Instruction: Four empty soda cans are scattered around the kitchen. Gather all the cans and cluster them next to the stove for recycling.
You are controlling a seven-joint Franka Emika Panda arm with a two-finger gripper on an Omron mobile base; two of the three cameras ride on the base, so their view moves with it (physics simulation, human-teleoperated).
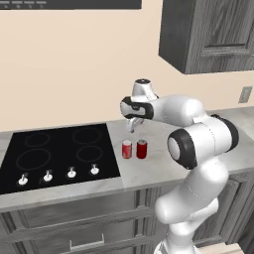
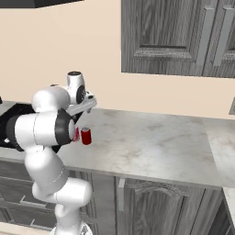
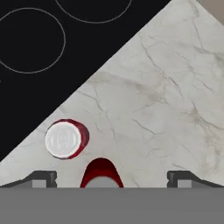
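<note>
Left base view: two cans, one (image 1: 127,149) beside the other (image 1: 142,149), stand upright on the counter (image 1: 163,168) just right of the stove (image 1: 54,154). The gripper (image 1: 131,127) hangs above them, behind, jaws wide open and holding nothing.

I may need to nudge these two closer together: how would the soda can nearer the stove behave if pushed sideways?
The soda can nearer the stove stands upright, tall and narrow, so a high push would probably tip it. On its side, the round body would likely roll across the smooth marble counter. A low push may knock it into the second can close beside it.
</note>
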